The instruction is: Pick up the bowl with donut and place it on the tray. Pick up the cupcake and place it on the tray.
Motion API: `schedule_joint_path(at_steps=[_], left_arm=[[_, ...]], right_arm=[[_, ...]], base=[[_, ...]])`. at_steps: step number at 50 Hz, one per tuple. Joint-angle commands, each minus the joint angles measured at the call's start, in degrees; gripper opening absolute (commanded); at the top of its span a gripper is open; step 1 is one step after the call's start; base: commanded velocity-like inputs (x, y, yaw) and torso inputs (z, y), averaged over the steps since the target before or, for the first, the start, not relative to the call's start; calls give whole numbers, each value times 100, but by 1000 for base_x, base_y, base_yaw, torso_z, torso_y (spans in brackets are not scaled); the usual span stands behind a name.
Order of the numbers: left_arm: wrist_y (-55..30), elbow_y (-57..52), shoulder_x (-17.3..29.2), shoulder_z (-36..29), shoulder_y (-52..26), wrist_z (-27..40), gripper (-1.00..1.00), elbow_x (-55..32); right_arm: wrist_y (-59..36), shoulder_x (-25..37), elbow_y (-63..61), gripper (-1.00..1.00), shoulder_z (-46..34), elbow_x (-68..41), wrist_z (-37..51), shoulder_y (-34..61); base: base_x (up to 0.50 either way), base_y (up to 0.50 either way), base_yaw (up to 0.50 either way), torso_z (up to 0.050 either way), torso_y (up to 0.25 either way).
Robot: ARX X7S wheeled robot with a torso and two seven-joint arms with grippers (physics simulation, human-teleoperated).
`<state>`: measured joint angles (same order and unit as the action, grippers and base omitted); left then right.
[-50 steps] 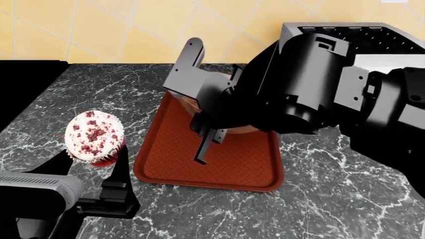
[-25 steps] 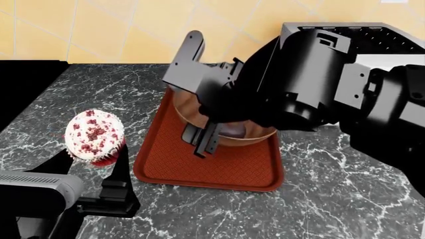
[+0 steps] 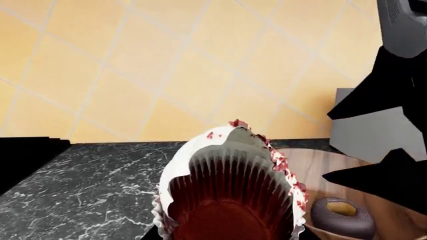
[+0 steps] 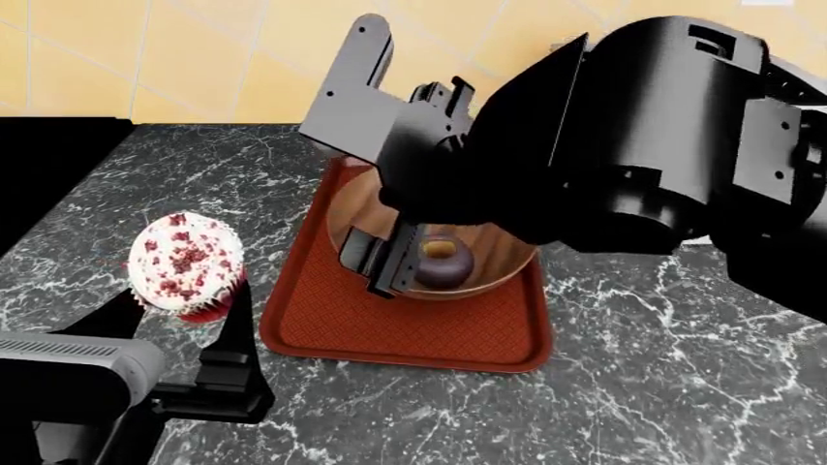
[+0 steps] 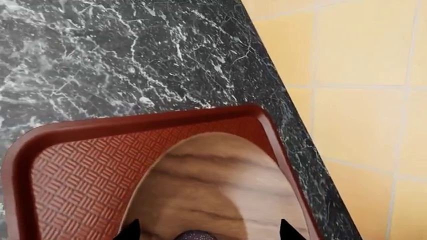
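The bowl (image 4: 433,254) sits on the tray (image 4: 413,329) on the marble worktop (image 4: 672,387), the donut (image 4: 441,263) lying inside it, and the right pincer (image 4: 387,262) hovers over the bowl's near rim with its jaws apart, gripping nothing. Over on the left, the left pincer (image 4: 188,315) is closed on the cupcake (image 4: 184,263), holding it by its red wrapper just beside the tray's left edge, above the worktop.

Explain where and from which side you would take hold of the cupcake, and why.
Grip the cupcake by its red ribbed wrapper, closing from two opposite sides, probably low down. The wrapper looks firm and ridged, while the white frosting on top would likely smear. The left hand sits under it already.
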<state>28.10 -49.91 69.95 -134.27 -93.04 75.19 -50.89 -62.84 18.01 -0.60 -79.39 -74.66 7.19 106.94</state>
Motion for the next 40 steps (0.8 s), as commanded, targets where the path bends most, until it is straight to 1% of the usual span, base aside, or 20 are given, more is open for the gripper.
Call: schedule_joint_path(at_steps=[1,6,12,15,19,24,28,35,37,40], left_arm=[[22,-46,-7,65,-50,-22,-100,-32],[-50,-94,-13,86,-87,-14,-100,-52],[-119,-123,-25,119,-147,-34,-100,-112],[-158,-158,-46,142,-178,-28,-100,-130],[-212,-196,-44,162,-216,-26,-100,-146],[-241,-241,-49,201,-250,-1,-100,-169],[-222,-247,-51,227,-240,18,-100,-173],[-283,-321,-107,295,-308,43,-100,-202],[-321,-363,-128,307,-320,70,-100,-195],[-359,-407,-128,318,-334,91,-100,-191]], right_arm=[[-82,333,-639,100,333,-374,570,92],[-71,652,-1036,100,582,-714,1110,25],[-64,1209,-1803,100,927,-1475,2143,-87],[-65,1461,-2264,100,1017,-1929,2792,-117],[-35,1779,-2970,100,1011,-2572,3928,-115],[384,2207,-3804,100,1102,-3278,5129,-172],[826,2423,-4458,100,1156,-3726,6013,-231],[1938,2737,-5728,100,1387,-3903,7731,-597],[2080,2819,-5932,100,1569,-3919,8065,-714],[1696,2813,-5939,100,2487,-4061,8277,-1254]], base=[[0,0,0,0,0],[0,0,-1,0,0],[0,0,0,0,2],[0,0,0,0,0],[0,0,0,0,0],[0,0,0,0,0],[0,0,0,0,0],[0,0,0,0,0],[0,0,0,0,0],[0,0,0,3,0]])
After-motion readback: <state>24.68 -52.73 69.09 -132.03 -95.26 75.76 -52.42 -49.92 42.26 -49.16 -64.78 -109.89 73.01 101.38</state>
